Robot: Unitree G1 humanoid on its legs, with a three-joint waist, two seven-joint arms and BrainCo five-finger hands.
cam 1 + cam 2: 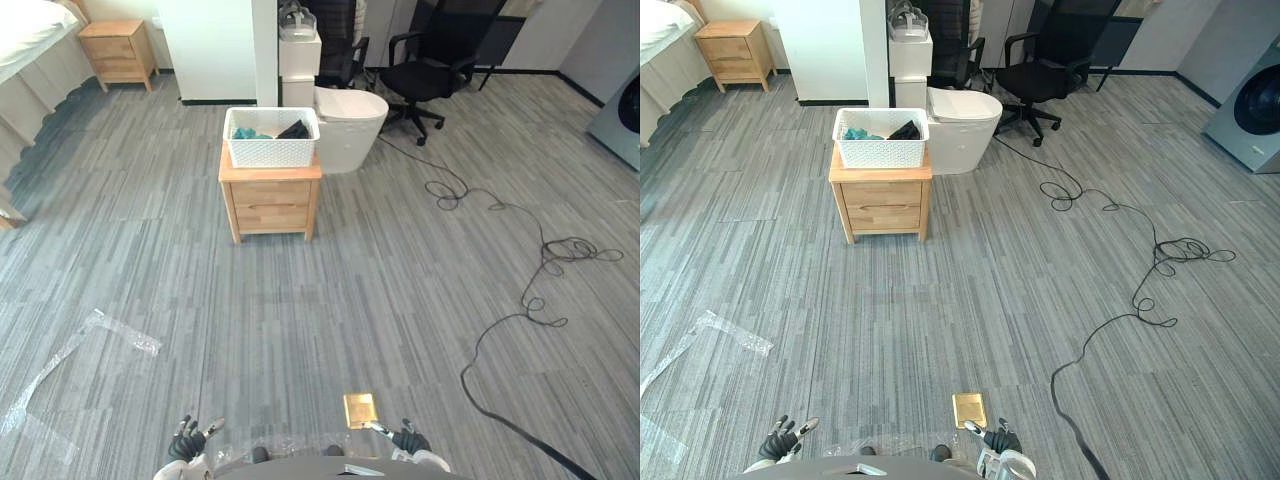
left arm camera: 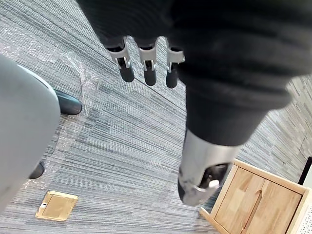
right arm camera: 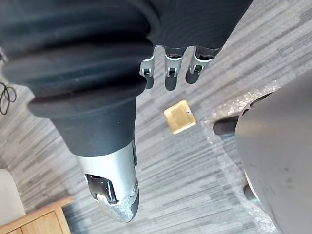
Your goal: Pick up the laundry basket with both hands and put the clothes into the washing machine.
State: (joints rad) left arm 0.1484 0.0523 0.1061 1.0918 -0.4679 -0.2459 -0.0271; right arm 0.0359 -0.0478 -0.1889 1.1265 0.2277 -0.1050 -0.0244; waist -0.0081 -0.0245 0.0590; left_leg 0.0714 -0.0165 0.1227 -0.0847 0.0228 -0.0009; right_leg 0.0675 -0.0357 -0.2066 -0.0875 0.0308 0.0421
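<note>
White plastic basket (image 1: 270,152) sits on top of a wooden nightstand (image 1: 270,203) at about 12 o'clock from the robot, well apart from it across bare grey floor. The clothes (image 1: 294,130) lie inside it, a dark piece towards 3 o'clock and a teal one towards 9 o'clock. The washer (image 1: 1252,108) stands far off at about 2 o'clock, and only its edge and part of its round door are in sight, so I cannot tell whether the door is open.

Both hands hang low by the robot's sides, the left hand (image 1: 186,441) at 7 o'clock and the right hand (image 1: 409,439) at 5 o'clock. In the wrist views the left fingers (image 2: 149,74) and the right fingers (image 3: 169,74) point loosely down at the floor, relaxed and with nothing in them. A brass floor plate (image 1: 359,409) lies just beside the right hand's spot on the floor.

By my reading, nothing of the task is done yet: the basket is untouched and full, and neither hand is near it. All of the job is left:

- walk up to the nightstand
- take the basket by its two sides with both hands
- lift it clear
- turn towards 2 o'clock and carry it to the washer
- load the clothes in

A white toilet (image 1: 349,125) close to the nightstand at its 2 o'clock may crowd the right-side approach.
</note>
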